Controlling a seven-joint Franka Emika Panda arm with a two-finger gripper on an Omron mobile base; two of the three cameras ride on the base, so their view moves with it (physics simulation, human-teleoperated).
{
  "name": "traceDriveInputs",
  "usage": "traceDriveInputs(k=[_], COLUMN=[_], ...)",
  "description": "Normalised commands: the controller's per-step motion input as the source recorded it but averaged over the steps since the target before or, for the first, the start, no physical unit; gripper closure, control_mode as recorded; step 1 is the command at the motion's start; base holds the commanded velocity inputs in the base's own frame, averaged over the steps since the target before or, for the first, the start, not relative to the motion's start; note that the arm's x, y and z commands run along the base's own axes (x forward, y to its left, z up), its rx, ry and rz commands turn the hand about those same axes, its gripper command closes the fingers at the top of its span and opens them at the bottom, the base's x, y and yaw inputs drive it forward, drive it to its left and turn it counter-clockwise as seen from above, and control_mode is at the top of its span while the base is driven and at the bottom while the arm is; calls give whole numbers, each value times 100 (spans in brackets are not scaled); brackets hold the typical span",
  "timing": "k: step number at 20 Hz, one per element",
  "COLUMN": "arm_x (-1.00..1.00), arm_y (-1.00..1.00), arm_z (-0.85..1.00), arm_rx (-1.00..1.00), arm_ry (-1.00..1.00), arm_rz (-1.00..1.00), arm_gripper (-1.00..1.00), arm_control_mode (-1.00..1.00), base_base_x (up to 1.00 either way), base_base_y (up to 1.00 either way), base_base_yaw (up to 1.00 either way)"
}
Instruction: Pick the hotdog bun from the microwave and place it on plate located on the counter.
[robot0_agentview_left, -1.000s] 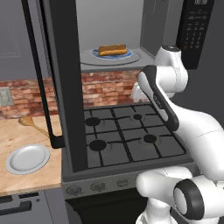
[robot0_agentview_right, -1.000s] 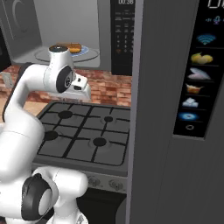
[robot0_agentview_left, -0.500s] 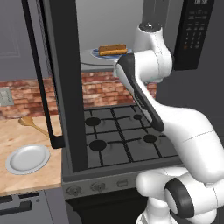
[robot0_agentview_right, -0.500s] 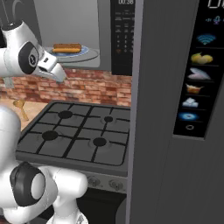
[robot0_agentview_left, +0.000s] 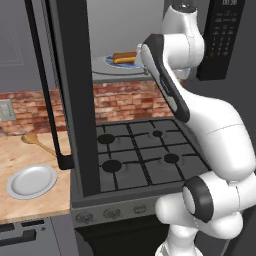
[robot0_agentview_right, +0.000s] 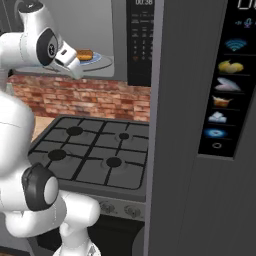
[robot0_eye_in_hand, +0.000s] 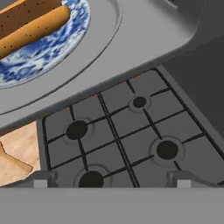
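At upper centre of the left base view, the hotdog bun (robot0_agentview_left: 124, 57) lies on a blue patterned plate (robot0_agentview_left: 111, 61) inside the open microwave (robot0_agentview_left: 120, 30), whose tall black door (robot0_agentview_left: 72, 95) swings out toward the camera and runs down the middle left of the frame. The white arm (robot0_agentview_left: 200, 115) climbs from the lower right and bends at the top, its upper links covering the right part of the cavity; the hand itself is hidden behind them. Below the microwave sits the black gas stove (robot0_agentview_left: 140, 157), with a brick backsplash (robot0_agentview_left: 125, 100) behind it. At lower left the plain grey-white plate (robot0_agentview_left: 31, 181) rests on the wooden counter (robot0_agentview_left: 25, 165), with a wooden spoon (robot0_agentview_left: 37, 144) just beyond it, well apart from the bun. Across in the right base view, the bun (robot0_agentview_right: 84, 54) shows at upper left on the blue plate (robot0_agentview_right: 97, 59), and the gripper (robot0_agentview_right: 72, 70) points down and right just in front of the turntable edge; I cannot tell from here how its jaws stand. A dark keypad panel (robot0_agentview_right: 140, 40) stands at upper centre. Looking along the hand, the bun (robot0_eye_in_hand: 30, 22) fills the upper left on the blue plate (robot0_eye_in_hand: 39, 57), the stove (robot0_eye_in_hand: 118, 135) spreads below, and the two finger tips (robot0_eye_in_hand: 41, 180) sit wide apart at the bottom edge, holding nothing.
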Motion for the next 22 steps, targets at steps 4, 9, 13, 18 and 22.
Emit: traceDriveInputs(k=[4,9,13,18,22], arm_x=[39,4,0,28,46], arm_y=[-20,4,28,44,37], arm_z=[0,9,24,2,18], arm_rx=[16,3,0,0,0], arm_ry=[-25,-44,-38,-7,1], arm_rz=[8,1,-3,-6,-8], arm_gripper=[-100,-100,-100,-100,-100], arm_control_mode=[-100,-100,-100,-100,-100], base_base_x=[0,0,0,0,0], base_base_y=[0,0,0,0,0], base_base_yaw=[0,0,0,0,0])
